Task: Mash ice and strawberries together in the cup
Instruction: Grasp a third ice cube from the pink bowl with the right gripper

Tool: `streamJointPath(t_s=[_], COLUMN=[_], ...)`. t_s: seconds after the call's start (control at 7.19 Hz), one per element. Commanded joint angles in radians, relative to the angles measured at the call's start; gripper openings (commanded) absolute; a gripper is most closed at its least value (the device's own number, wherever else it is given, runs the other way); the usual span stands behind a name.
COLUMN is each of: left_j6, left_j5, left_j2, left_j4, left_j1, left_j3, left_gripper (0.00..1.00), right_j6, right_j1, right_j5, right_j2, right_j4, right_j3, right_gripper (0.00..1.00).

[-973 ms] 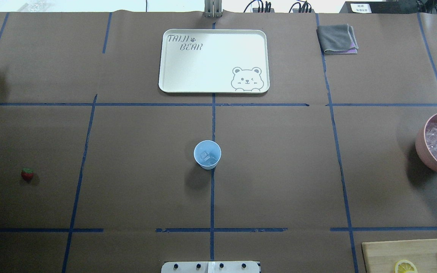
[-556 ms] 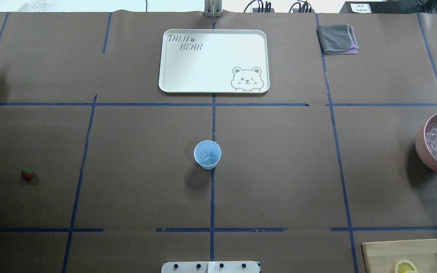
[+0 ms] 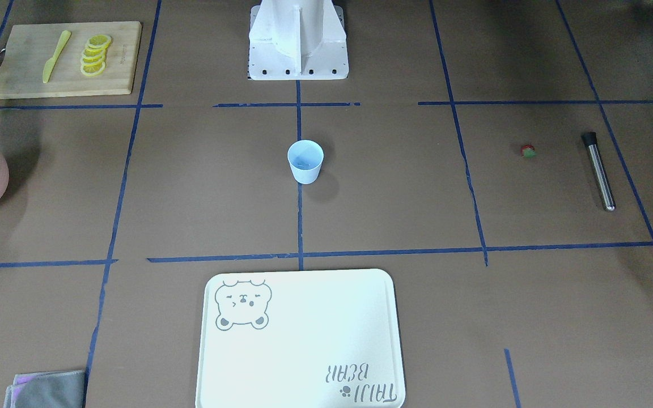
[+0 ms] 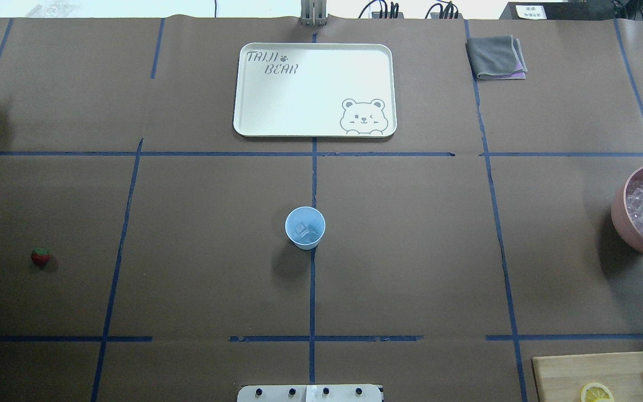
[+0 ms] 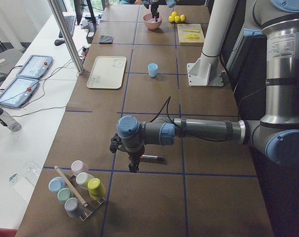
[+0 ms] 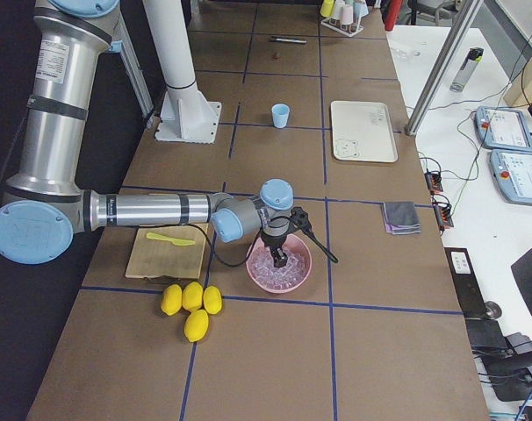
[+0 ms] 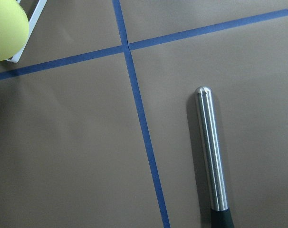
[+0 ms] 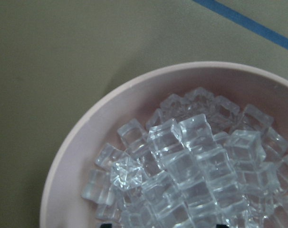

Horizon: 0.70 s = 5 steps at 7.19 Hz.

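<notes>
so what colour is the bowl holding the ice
The bowl is pink; clearest in the right wrist view.

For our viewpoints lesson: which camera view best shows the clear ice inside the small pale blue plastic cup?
Overhead exterior: it looks into the cup, showing the ice. Front-facing shows a faint glint; side views only the tiny cup; wrist views nothing.

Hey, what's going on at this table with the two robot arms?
The right gripper hangs over the pink bowl of ice cubes. The blue cup mid-table already holds ice. The strawberry lies on the table, far from it. The left gripper hovers by the steel muddler; nothing is mashed yet.
</notes>
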Motion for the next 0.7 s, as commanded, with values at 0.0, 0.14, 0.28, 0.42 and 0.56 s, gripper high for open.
streamJointPath(t_s=[0.0, 0.14, 0.28, 0.42, 0.56], left_j6=[-0.001, 0.0, -0.001, -0.001, 0.0], left_j5=[-0.002, 0.0, 0.0, 0.0, 0.0], left_j2=[0.0, 0.0, 0.0, 0.0, 0.0], left_j4=[0.0, 0.0, 0.0, 0.0, 0.0], left_j1=[0.0, 0.0, 0.0, 0.0, 0.0], left_j3=[0.0, 0.0, 0.0, 0.0, 0.0], left_gripper=[1.0, 1.0, 1.0, 1.0, 1.0], right_j6=[-0.007, -0.005, -0.005, -0.005, -0.005], right_j1=[-0.002, -0.002, -0.002, -0.004, -0.004], right_j5=[-0.008, -0.009, -0.009, -0.012, -0.012], right_j2=[-0.005, -0.005, -0.004, -0.002, 0.001], right_j4=[-0.001, -0.003, -0.004, -0.009, -0.012], right_j3=[-0.008, -0.006, -0.006, -0.008, -0.008], right_gripper=[0.76, 0.74, 0.72, 0.71, 0.71])
